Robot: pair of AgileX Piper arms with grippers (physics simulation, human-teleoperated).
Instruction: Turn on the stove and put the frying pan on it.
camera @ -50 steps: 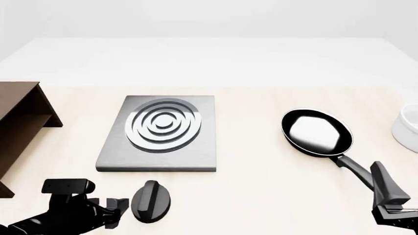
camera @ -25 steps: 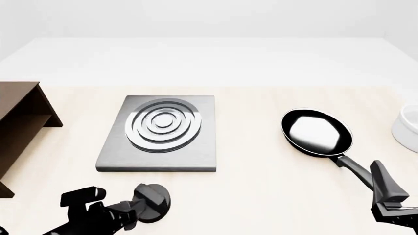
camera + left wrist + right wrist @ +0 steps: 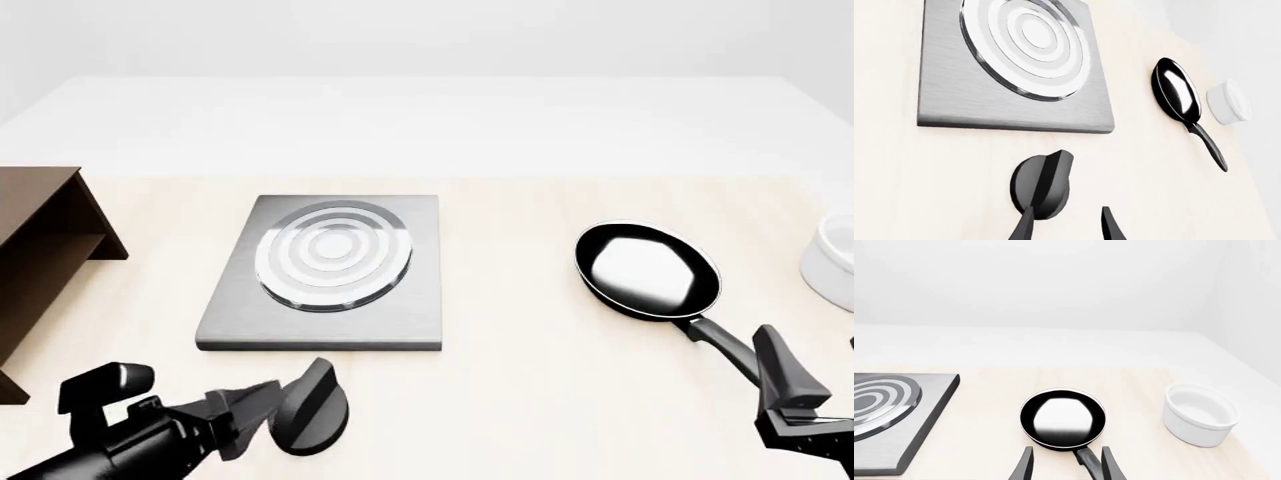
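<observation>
The stove [image 3: 227, 322] is a flat grey slab with silver burner rings, left of the table's centre. Its black ridged knob [image 3: 310, 408] sits apart in front of it, its ridge tilted. My left gripper [image 3: 256, 408] is open just left of the knob. In the left wrist view one fingertip [image 3: 1022, 227] overlaps the knob [image 3: 1043, 184]; I cannot tell whether it touches. The frying pan [image 3: 647, 270] lies to the right, handle pointing toward my open right gripper [image 3: 811, 375]. In the right wrist view the handle [image 3: 1087, 459] lies between the fingers of the right gripper [image 3: 1066, 466], beyond their tips.
A brown wooden box [image 3: 40, 255] stands at the left edge. A white cup [image 3: 834, 250] sits at the right edge, beyond the pan. In the right wrist view the cup [image 3: 1199, 415] stands beside the pan [image 3: 1062, 422].
The knob's ridge stood upright a second ago and is tilted now. The left gripper swung right onto the knob, then drew back left. The right arm has hardly moved.
</observation>
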